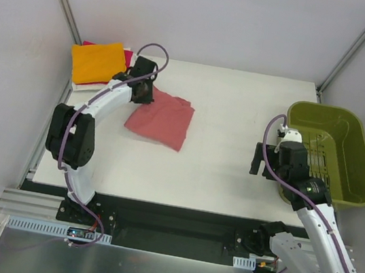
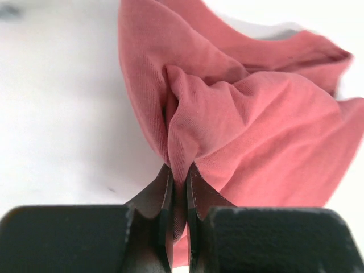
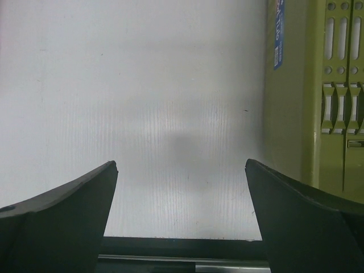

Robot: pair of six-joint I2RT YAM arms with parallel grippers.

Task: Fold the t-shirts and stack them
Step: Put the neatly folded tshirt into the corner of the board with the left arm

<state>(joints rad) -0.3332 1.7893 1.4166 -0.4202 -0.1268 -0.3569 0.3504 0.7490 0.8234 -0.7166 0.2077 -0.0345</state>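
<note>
From above, a salmon-red cloth t-shirt (image 1: 164,121) hangs loosely folded and rumpled from the left pincer over the matte white worktop (image 1: 234,110), left of centre. The left pincer (image 1: 143,93) is raised above the worktop, holding the shirt's far left corner. Behind it, in the far left corner, an orange folded t-shirt (image 1: 97,62) sits as a soft square on top of a stack. A magenta folded t-shirt (image 1: 127,54) peeks out at the orange shirt's far edge, and a thin strip of a white folded t-shirt (image 1: 75,84) shows at the stack's near edge. On the right, an olive-green plastic basket (image 1: 363,170) with a slotted floor stands at the worktop's edge. The right pincer (image 1: 259,160) hangs just beside the basket's left wall, over bare worktop.

The left wrist view shows the left pincer (image 2: 179,170) clamped tight on a ridge of the salmon-red cloth t-shirt (image 2: 256,114). The fine-woven fabric bunches into soft creases above the black fingers (image 2: 165,196).

The right wrist view shows the right pincer (image 3: 181,165) with its dark, wedge-shaped fingers (image 3: 68,199) spread wide and nothing between them. Below is the faintly ribbed white worktop (image 3: 142,85). The olive-green plastic basket (image 3: 290,114), smooth-walled and bearing a blue label (image 3: 278,34), stands to the right.
</note>
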